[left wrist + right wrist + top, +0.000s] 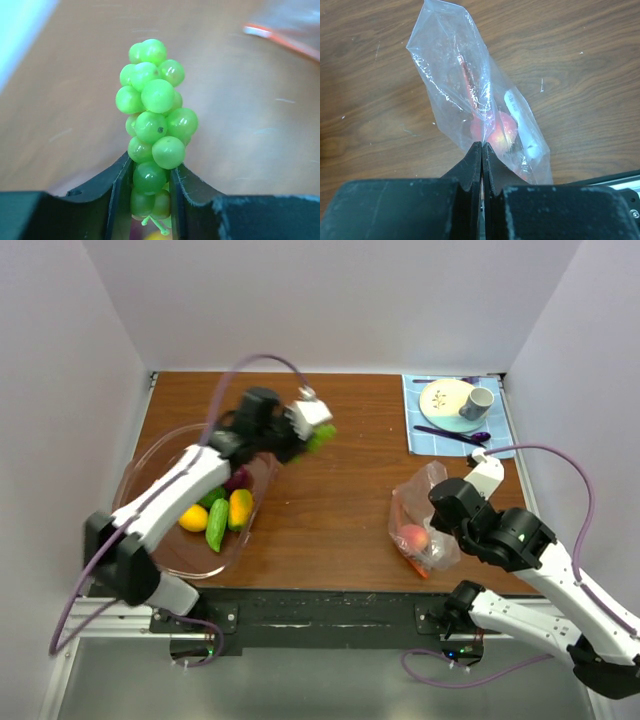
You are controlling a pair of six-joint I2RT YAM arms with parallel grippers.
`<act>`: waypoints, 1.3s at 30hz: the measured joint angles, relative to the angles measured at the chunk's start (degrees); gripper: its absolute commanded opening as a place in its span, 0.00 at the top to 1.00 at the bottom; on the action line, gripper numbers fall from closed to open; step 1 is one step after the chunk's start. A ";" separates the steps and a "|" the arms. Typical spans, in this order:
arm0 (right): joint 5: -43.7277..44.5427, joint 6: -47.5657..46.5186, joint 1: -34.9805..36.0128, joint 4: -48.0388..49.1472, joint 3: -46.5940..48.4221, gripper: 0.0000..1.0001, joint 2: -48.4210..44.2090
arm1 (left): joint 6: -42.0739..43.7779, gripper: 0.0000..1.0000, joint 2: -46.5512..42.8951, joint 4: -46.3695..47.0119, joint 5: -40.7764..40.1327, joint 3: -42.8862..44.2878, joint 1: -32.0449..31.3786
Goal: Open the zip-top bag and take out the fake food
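Stage in emptying the zip-top bag (425,508), which stands crumpled on the table near its front edge. The right gripper (481,150) has its jaws pressed together, with the bag's thin film apparently pinched between them. Well to the left of the bag and farther back, the left gripper (150,162) is clamped on the lower end of a bunch of green grapes (155,105), held clear of the table. Farther left of the bag lies a clear bowl (190,570) containing a yellow lemon (193,517), a green piece (217,525), a yellow-orange piece (240,508) and a purple piece (238,478). By this layout the bag is judged open and most of the fake food removed; the grapes are out but not yet set down; a pink-red piece (412,538) is still in the bag, and an orange shape below it is too small to identify. Only the top view shows bag, bowl and both arms together, plus a blue mat (415,435) behind the bag carrying a plate (443,398) and a cup (477,402). Only the left wrist view shows how the grapes sit between the jaws, with the bag's orange-red zip strip (280,40) blurred at upper right. Only the right wrist view shows the shut jaws at the film, the strip folded inside, and a white label (522,122) beside the pink-red piece.
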 measured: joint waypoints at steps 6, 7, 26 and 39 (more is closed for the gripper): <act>-1.14 -0.74 0.00 2.38 -0.02 1.00 0.76 | 2.21 0.52 -17.05 -0.96 -0.74 -9.03 17.86; -1.20 -0.83 0.00 2.73 -0.02 1.00 0.94 | 2.58 0.50 -17.86 -1.29 -0.63 -10.23 18.71; -8.90 -11.26 -0.09 11.21 29.62 1.00 25.20 | -0.09 0.00 -16.17 -3.98 14.27 -18.38 24.30; -14.49 -13.79 0.96 8.55 32.65 1.00 27.98 | -2.97 0.00 -8.31 1.05 20.55 -17.92 9.55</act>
